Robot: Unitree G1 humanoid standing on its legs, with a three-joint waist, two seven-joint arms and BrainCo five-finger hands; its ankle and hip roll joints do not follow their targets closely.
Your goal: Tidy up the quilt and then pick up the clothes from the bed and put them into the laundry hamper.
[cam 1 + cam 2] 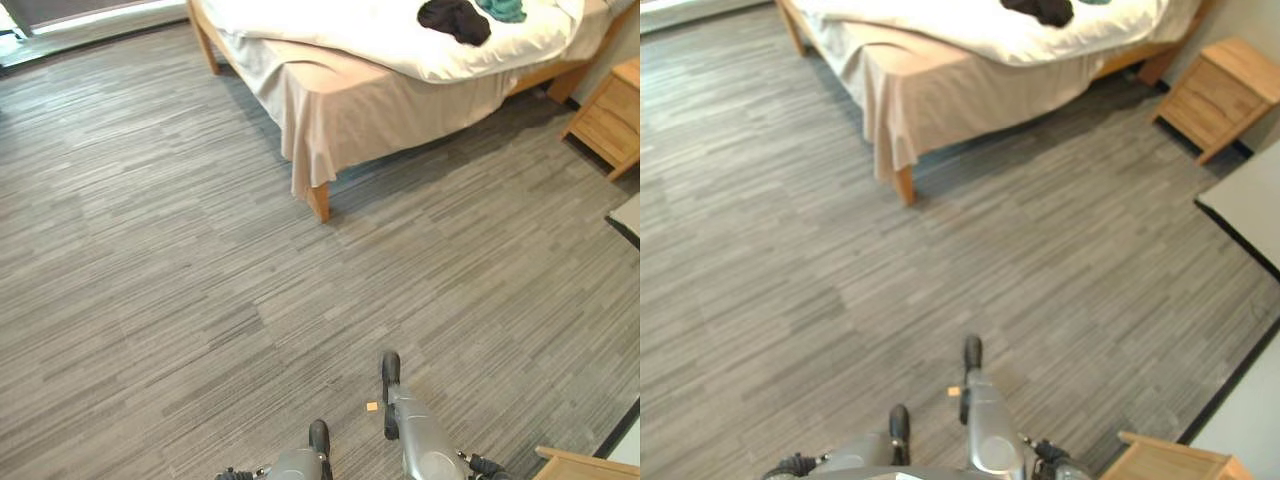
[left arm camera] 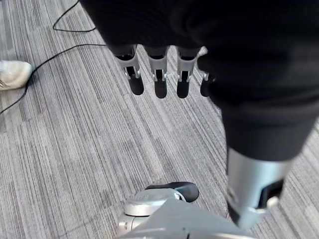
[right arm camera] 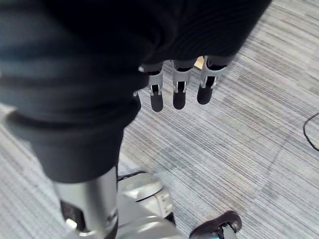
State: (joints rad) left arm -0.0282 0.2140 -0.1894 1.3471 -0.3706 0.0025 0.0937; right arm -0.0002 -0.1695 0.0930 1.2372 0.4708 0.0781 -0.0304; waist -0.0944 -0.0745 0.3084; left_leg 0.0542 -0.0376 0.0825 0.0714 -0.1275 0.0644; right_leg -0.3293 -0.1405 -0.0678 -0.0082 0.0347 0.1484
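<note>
Crumpled black garment (image 1: 455, 20) and teal one (image 1: 502, 9) on white quilt (image 1: 380, 35), both robot hands relaxed, empty: left robot hand (image 2: 159, 74), right robot hand (image 3: 179, 84)

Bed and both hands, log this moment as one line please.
stage: approach | bed: ahead, across floor | black garment and teal garment: on quilt | left hand: open, empty | right hand: open, empty

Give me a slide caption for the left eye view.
Bed with white quilt, black and teal clothes across grey floor.
</note>
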